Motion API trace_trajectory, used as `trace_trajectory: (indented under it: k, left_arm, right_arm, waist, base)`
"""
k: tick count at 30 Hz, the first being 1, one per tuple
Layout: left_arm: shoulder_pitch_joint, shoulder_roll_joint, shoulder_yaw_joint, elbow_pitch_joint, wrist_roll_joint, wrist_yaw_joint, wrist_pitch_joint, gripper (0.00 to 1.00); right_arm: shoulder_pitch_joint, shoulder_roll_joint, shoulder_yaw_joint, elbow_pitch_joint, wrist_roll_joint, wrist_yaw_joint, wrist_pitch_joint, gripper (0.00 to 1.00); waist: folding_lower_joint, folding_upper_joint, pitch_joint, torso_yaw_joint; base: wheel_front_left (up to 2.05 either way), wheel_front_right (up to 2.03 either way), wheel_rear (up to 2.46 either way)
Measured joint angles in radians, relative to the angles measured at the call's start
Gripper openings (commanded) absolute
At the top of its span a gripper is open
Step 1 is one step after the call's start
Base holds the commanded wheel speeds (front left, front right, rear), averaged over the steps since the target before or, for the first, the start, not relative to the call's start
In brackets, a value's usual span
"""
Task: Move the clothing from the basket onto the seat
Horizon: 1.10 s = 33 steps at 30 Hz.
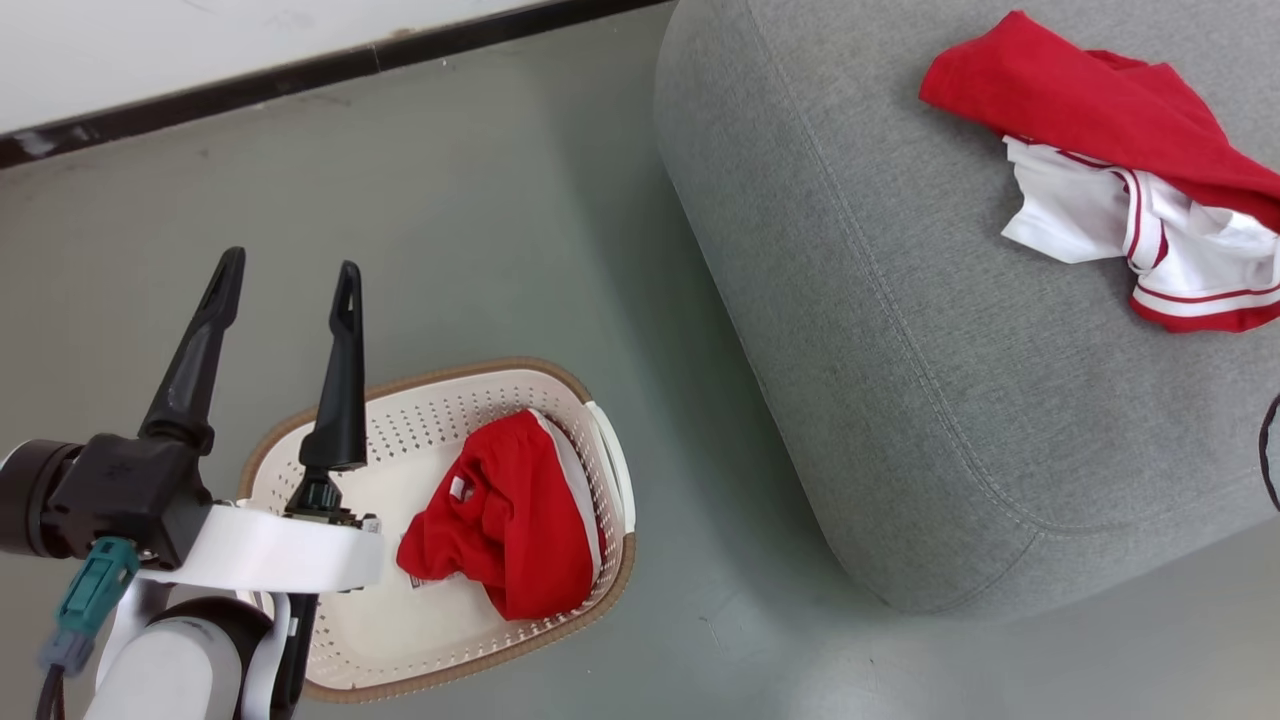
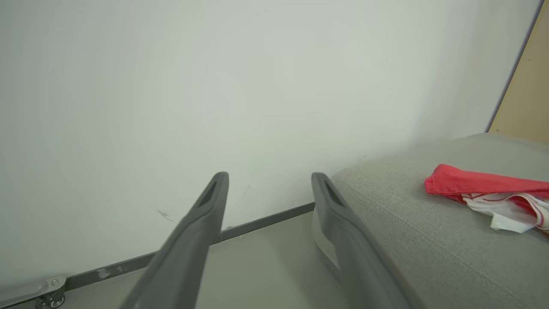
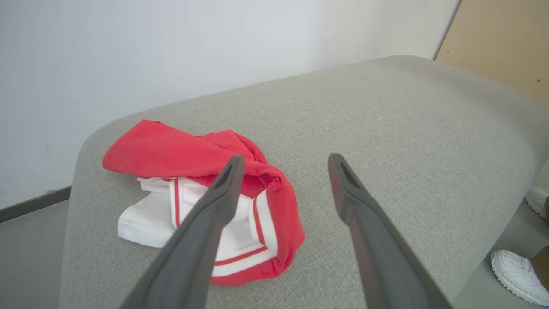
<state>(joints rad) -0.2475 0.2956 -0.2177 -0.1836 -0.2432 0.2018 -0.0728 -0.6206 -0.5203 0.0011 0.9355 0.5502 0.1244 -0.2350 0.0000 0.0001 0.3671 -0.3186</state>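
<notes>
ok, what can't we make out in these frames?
Head view: the left claw and its wrist cover the basket's near-left corner.
Head view: the red garment inside hides the basket floor beneath it.
Head view: the other garment, on the seat, is cut off by the right edge.
Right wrist view: a white shoe is cut off at the right edge.
</notes>
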Motion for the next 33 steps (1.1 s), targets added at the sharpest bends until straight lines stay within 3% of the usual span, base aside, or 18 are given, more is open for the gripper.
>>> trace_trajectory:
  k: [11, 33]
  left_arm:
    - [0.038, -0.017, 0.044, 0.05, -0.009, 0.037, -0.055, 1.0]
    - [0.126, -0.061, 0.09, 0.147, -0.045, 0.091, -0.105, 1.0]
  right_arm:
    - [-0.062, 0.005, 0.078, -0.18, -0.033, 0.0, -0.004, 1.0]
    - [-0.07, 0.173, 0.208, -0.405, -0.086, 0.0, -0.012, 1.0]
  waist:
    - [0.0, 0.0, -0.057, 0.031]
    - [0.0001, 0.0, -0.179, 0.173]
  base:
    - [0.0, 0.0, 0.0]
    - [0.0, 0.0, 0.0]
